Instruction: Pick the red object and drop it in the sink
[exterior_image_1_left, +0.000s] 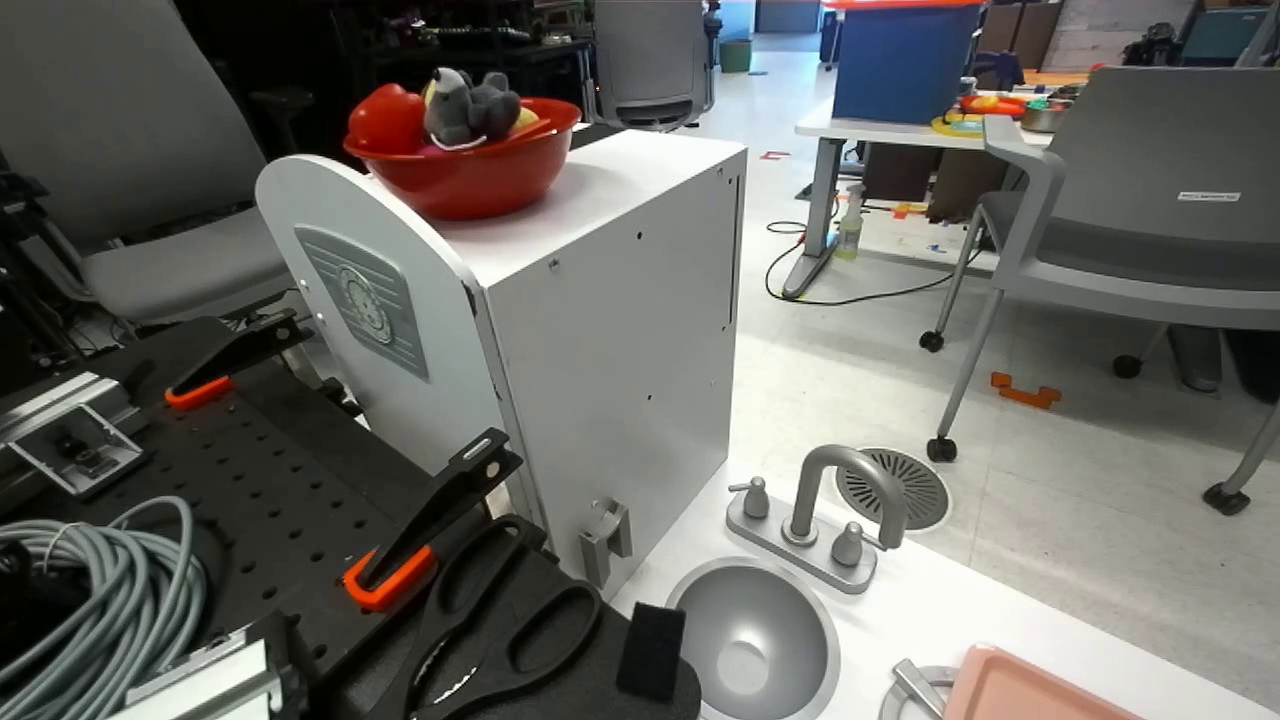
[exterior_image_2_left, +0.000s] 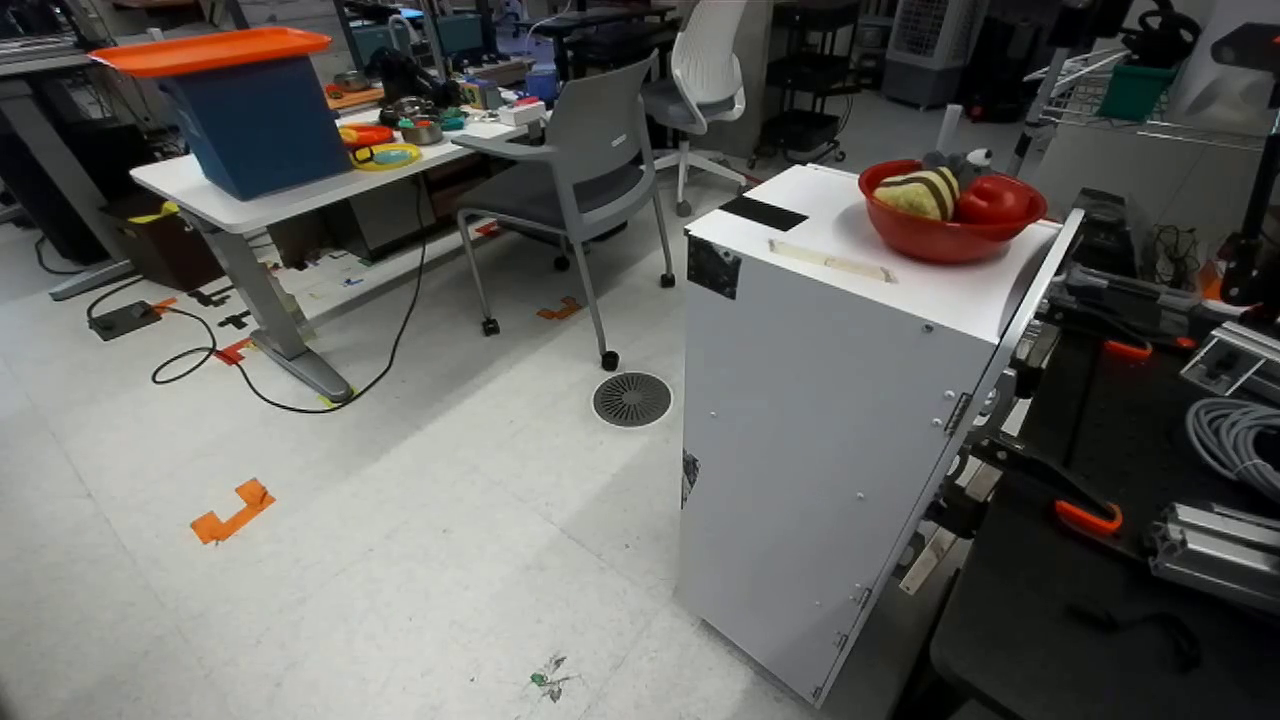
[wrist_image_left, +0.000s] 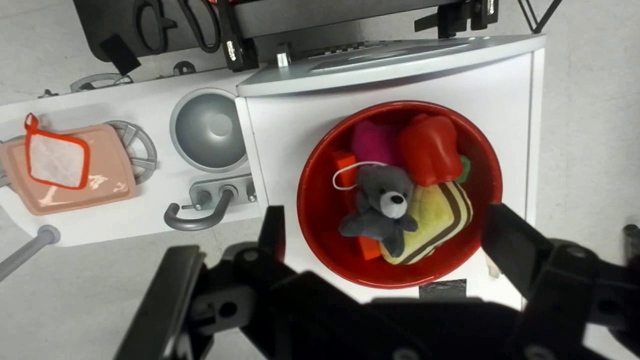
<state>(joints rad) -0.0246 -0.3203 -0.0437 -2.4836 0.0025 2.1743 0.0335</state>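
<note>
tool (wrist_image_left: 384, 220) spread, red pepper (wrist_image_left: 431, 151) aslant

Wrist view: bowl (wrist_image_left: 320, 215) on top of cabinet (wrist_image_left: 275, 145). In bowl: pepper (wrist_image_left: 431, 150) at upper R, plush animal (wrist_image_left: 382, 197) nr ctr, plush item (wrist_image_left: 442, 215) at lower R. Sink (wrist_image_left: 202, 140) immed. L of cabinet; faucet (wrist_image_left: 219, 208) just below sink; tray (wrist_image_left: 112, 170) farther L, partly over burner (wrist_image_left: 151, 150), w/ pot holder (wrist_image_left: 57, 160) on it. In an exterior view: desk (exterior_image_1_left: 290, 470) L of sink; scissors (exterior_image_1_left: 452, 638) on desk, btwn cable coil (exterior_image_1_left: 150, 600) & sink.
</note>
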